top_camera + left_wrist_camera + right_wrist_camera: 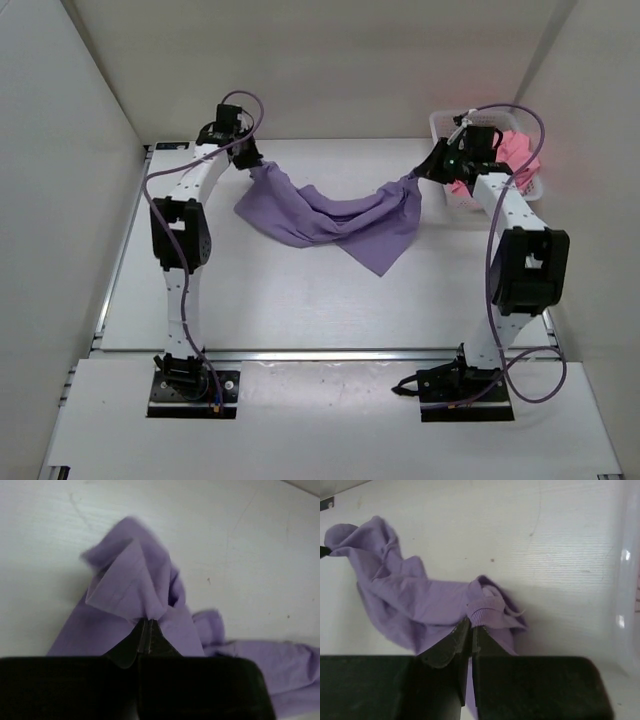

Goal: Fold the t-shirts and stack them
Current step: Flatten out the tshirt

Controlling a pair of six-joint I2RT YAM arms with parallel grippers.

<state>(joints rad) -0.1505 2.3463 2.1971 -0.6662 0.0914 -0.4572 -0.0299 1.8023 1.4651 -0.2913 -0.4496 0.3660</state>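
**Lavender t-shirt pinched at both ends**

Starting on the left: the left gripper is up near the back-left of the table. Its jaws are pressed together on a bunched corner of the lavender t-shirt. The left wrist cam shows it pretty clearly. The two dark fingertips meet with barely a gap, and a folded flap of purple fabric sticks up right out of them. More of the shirt trails off to the right along the white surface.

In the middle, the shirt droops between the two arms like a hammock. The upper edge curves down between the two pinch points. The bulk of the cloth lies crumpled on the table, and one pointy corner reaches toward the near side.

Over on the right, the right gripper is clamped shut on the shirt's other end. From its wrist cam, what's caught between the fingers looks like a ribbed hem or cuff, though I can't say which. The rest of the shirt stretches away to the left.

Just beside that gripper, at the back-right corner, sits a white basket with a pink t-shirt heaped in it. The right arm blocks part of the basket, so I can't tell what else is in there.
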